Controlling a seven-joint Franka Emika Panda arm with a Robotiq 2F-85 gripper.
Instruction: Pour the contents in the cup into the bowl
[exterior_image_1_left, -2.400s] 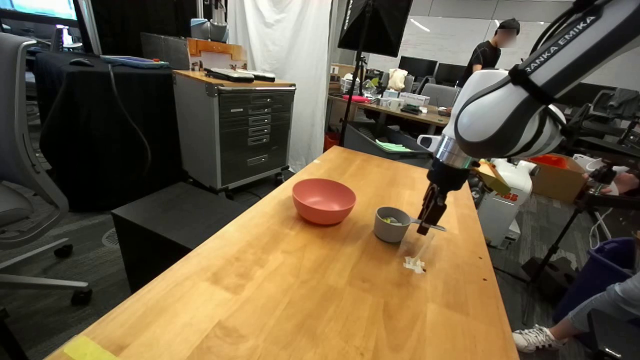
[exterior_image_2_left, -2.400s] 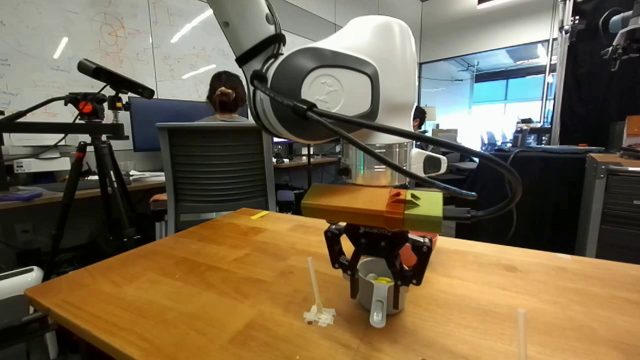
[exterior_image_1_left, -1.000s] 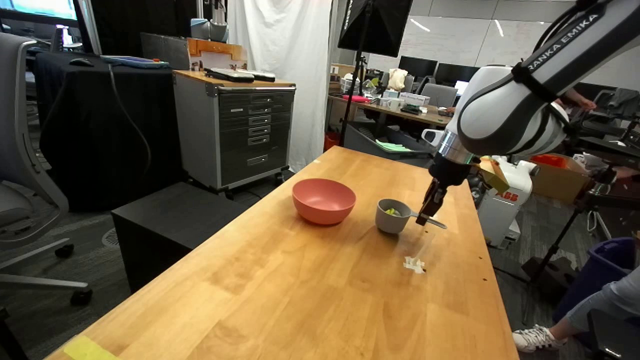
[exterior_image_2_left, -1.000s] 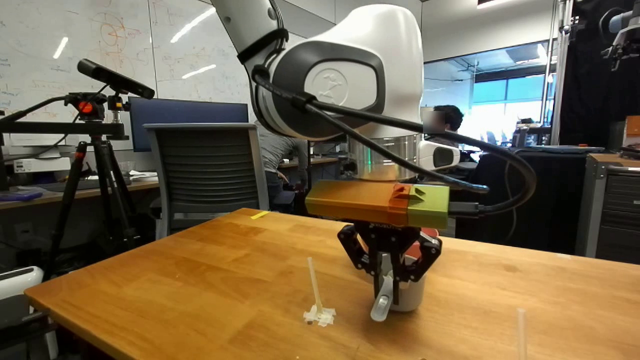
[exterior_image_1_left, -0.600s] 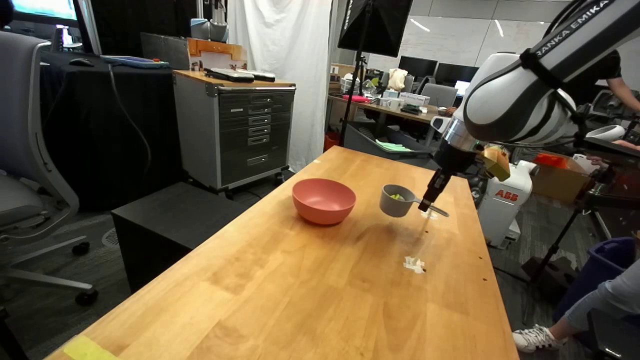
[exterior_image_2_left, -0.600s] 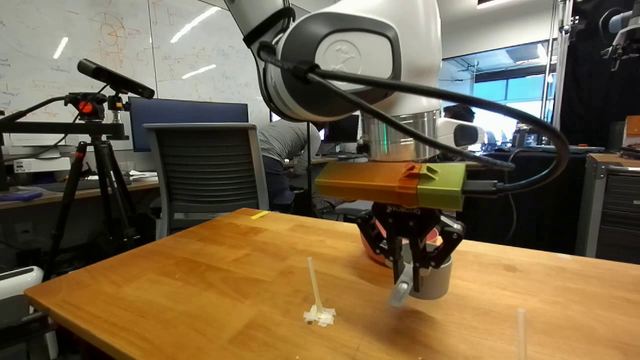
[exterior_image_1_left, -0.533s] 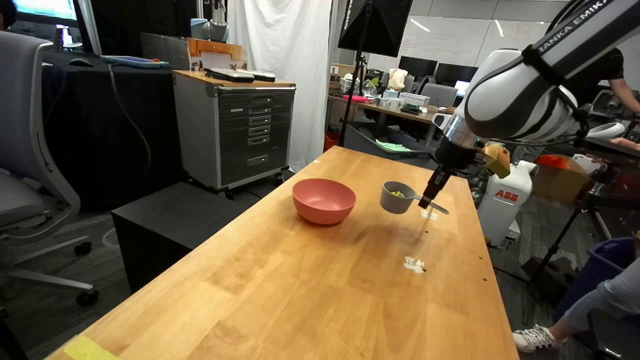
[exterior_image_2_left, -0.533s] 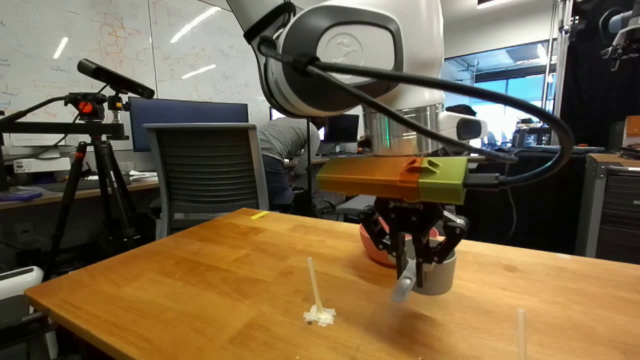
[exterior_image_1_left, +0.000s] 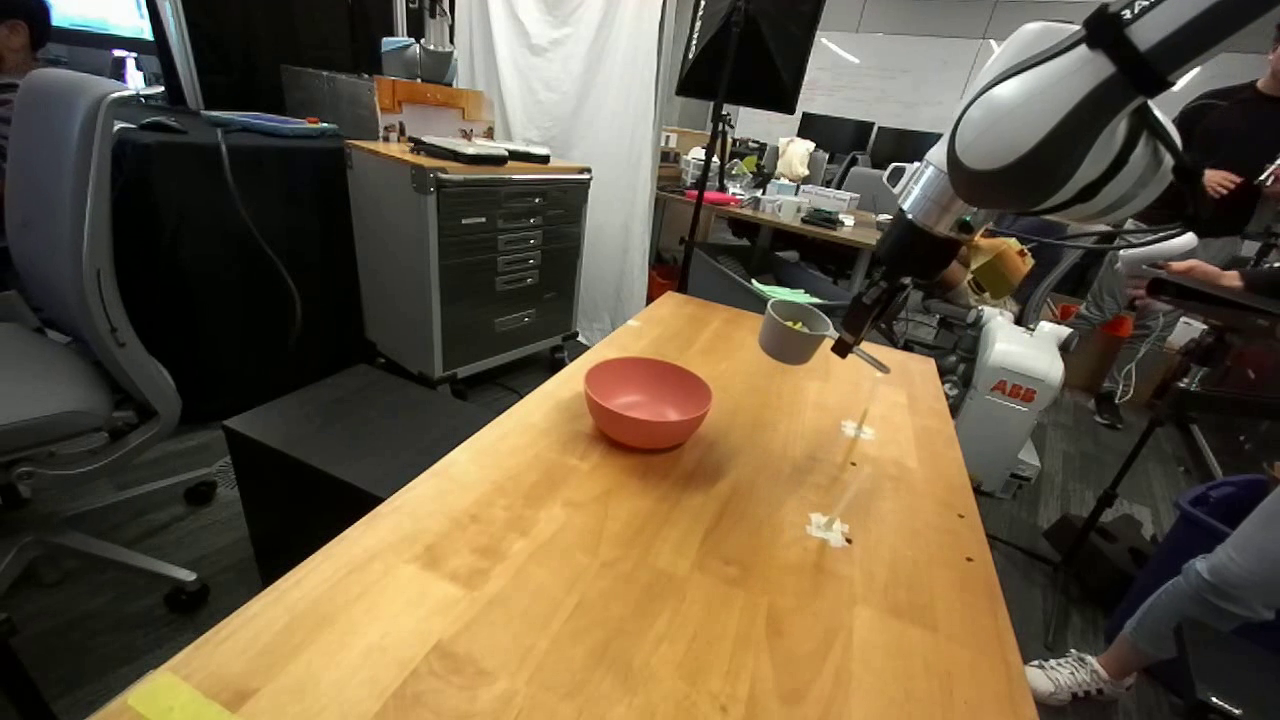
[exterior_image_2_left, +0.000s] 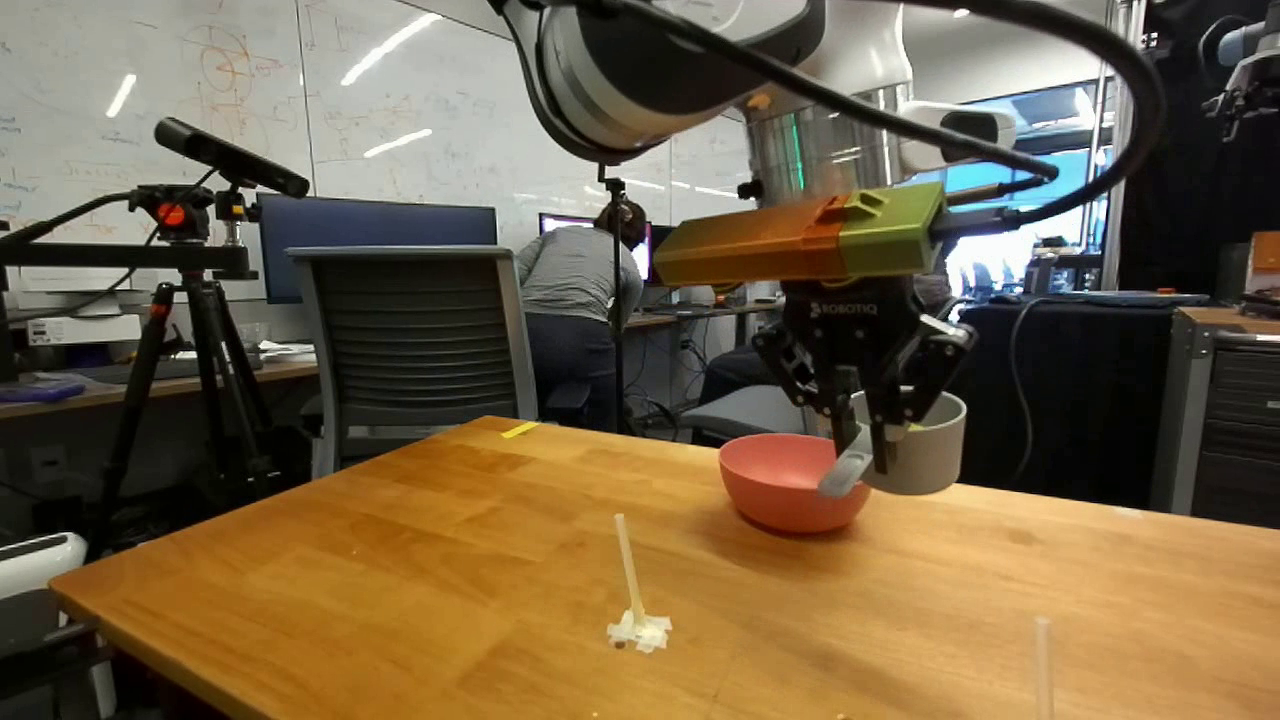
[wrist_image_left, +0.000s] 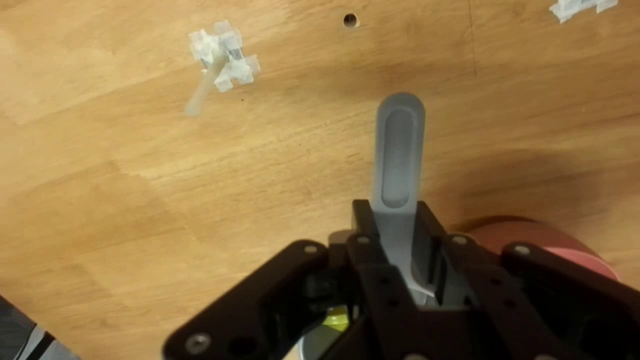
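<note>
The grey cup (exterior_image_1_left: 788, 340) hangs in the air above the table, roughly upright, its handle pinched in my gripper (exterior_image_2_left: 860, 460). In the wrist view the handle (wrist_image_left: 398, 150) sticks out past the fingertips, with a finger (wrist_image_left: 364, 217) against each side. Yellow contents (exterior_image_1_left: 797, 325) show inside the cup; a yellow piece (wrist_image_left: 337, 319) is partly visible beneath the gripper linkage. The pinkish-red bowl (exterior_image_2_left: 785, 485) rests on the table, lower than the cup, and looks bare inside in an exterior view. Part of its rim side (wrist_image_left: 530, 235) appears at the wrist view's lower right.
Thin translucent sticks are fixed to the wooden table (exterior_image_1_left: 560, 560) with white tape: one stick (exterior_image_2_left: 628, 565) stands near the middle, another stick (exterior_image_2_left: 1043, 665) at the front. A black box (exterior_image_1_left: 340, 450) stands beside the table's edge. People are in the background.
My gripper, open around the handle at first, has shut on it and lifted the cup off the table. Cup and gripper have kept rising. The bowl has stayed in place.
</note>
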